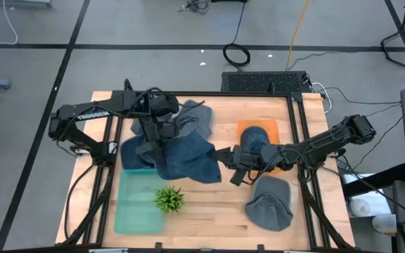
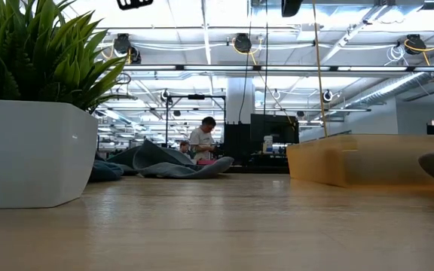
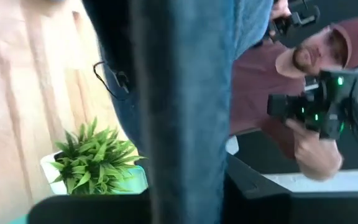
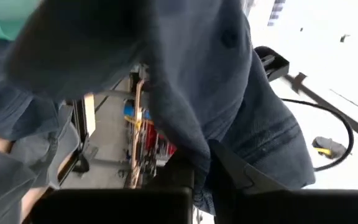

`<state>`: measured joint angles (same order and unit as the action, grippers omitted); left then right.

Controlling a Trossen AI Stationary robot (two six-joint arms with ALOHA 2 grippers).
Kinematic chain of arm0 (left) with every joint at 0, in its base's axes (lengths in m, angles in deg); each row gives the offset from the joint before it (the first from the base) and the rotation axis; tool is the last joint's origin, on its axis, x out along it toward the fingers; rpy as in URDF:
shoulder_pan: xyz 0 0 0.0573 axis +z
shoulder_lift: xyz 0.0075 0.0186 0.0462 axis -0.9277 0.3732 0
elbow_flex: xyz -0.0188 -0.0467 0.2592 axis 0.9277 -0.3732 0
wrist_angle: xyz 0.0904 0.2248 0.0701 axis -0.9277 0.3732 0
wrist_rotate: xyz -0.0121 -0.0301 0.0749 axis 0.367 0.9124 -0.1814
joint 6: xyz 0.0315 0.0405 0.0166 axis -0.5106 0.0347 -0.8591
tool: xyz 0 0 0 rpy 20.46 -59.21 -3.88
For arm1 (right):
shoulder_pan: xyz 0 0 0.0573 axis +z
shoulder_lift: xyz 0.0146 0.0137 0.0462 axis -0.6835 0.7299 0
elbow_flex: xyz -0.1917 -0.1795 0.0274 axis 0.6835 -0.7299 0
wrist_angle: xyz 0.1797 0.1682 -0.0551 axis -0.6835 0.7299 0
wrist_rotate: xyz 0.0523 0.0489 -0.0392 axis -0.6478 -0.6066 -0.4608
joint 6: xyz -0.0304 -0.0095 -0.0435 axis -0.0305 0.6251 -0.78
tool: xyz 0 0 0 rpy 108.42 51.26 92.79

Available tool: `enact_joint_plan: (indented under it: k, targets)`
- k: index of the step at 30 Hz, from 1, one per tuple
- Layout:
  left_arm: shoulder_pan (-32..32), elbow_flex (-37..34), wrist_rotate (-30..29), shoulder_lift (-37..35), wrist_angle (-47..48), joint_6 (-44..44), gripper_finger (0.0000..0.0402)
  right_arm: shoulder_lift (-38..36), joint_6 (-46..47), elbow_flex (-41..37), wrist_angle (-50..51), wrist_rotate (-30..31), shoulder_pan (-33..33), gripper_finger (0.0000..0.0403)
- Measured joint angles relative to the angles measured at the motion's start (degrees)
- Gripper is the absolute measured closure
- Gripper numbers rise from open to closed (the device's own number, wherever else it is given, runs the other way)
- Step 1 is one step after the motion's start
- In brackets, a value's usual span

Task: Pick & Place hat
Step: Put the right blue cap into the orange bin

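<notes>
A blue denim hat [image 1: 185, 160] hangs spread between both arms above the table's middle, behind and to the right of the green tray [image 1: 138, 204]. The right gripper [image 1: 225, 156] is pinched shut on its right edge. The left gripper [image 1: 148, 144] sits on its left side, fabric draped between its fingers; cloth hides how tightly they clamp. A grey hat [image 1: 269, 202] lies near the front, well apart.
</notes>
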<state>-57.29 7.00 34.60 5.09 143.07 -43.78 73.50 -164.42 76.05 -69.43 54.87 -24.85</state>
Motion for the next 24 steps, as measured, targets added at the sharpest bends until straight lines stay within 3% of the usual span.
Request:
enact_joint_plan:
  k: [3,9,18,24]
  targets:
    - [2.3,0.0,-1.3,-0.5,0.3,-0.5,0.034,-0.8,-0.2,0.0,-1.9,2.2,0.9,0.0393]
    - [7.8,0.0,-10.0,-3.2,0.4,-3.4,0.0302,-3.2,-0.4,0.0,-1.9,5.4,3.2,0.0393]
    - [15.9,0.0,-22.9,-6.8,0.3,-8.0,0.0228,-5.4,0.2,0.0,-0.6,17.9,5.9,0.0393]
    - [20.2,0.0,-32.8,-8.2,0.3,-10.3,0.0202,-6.9,0.0,0.0,-0.8,28.0,7.0,0.0393]
